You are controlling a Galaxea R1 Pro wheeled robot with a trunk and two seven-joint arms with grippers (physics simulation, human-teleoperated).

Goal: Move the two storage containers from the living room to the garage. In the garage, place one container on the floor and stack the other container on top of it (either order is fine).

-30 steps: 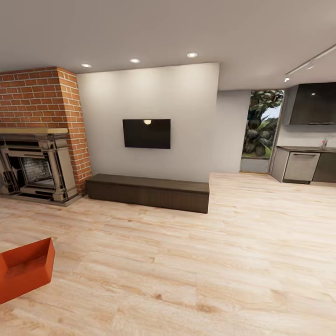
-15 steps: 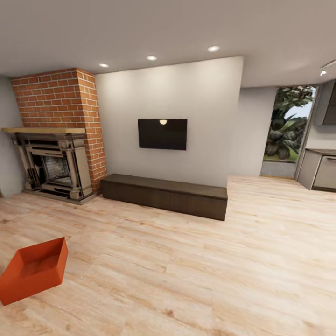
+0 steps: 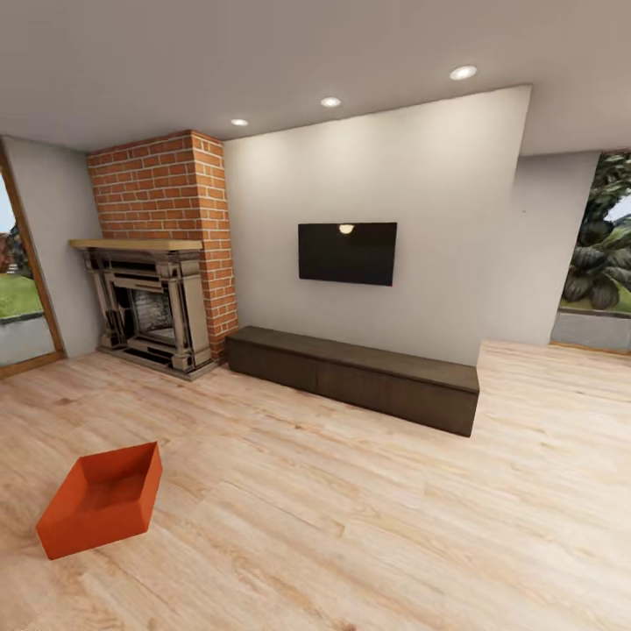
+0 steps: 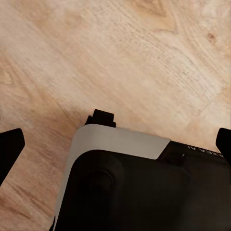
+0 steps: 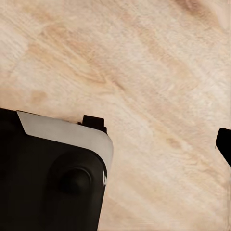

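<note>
One orange-red storage container [image 3: 102, 499] on the light wood-plank floor [image 3: 350, 526] of the living room, lower left in the head view, well apart from the brick fireplace [image 3: 158, 298]. Left claw [image 4: 115, 142] spread wide, holding nothing; right claw: open, holding nothing.

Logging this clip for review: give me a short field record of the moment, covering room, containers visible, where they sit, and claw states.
room: living room, light wood-plank floor
container visible: one orange-red storage container, open top, empty
container position: on the floor, lower left of the head view
landmarks: brick fireplace, wall TV, low dark bench
left claw: fingertips spread, holding nothing
right claw: open, holding nothing
</note>
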